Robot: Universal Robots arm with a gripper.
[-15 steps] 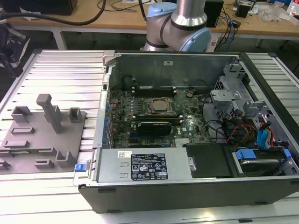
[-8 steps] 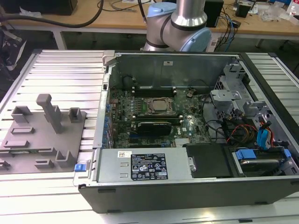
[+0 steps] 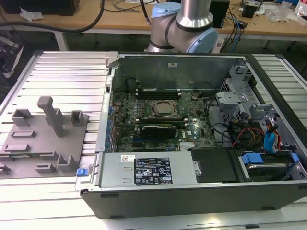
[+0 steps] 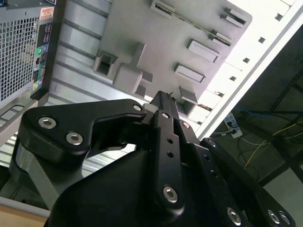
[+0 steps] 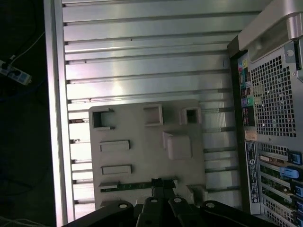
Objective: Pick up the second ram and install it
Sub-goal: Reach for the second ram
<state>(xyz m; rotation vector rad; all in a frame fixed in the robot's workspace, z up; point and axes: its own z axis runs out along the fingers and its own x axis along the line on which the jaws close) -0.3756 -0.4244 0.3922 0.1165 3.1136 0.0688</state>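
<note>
Slatted metal bench (image 5: pixel 142 47) carries the grey tray (image 5: pixel 142 161), where the second ram (image 5: pixel 130 186) sits in holders; you're on the pick-up, your pincer (image 5: pixel 161 183) closed and empty above the tray, so grasping calls for opened jaws squared across it.

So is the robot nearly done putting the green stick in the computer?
Not nearly. Done: nothing I can see yet; the green stick lies on the grey tray, outside the computer. In hand: the hand hovers above the tray, still well away from the stick. Left: grabbing it and fitting it into the computer.
</note>
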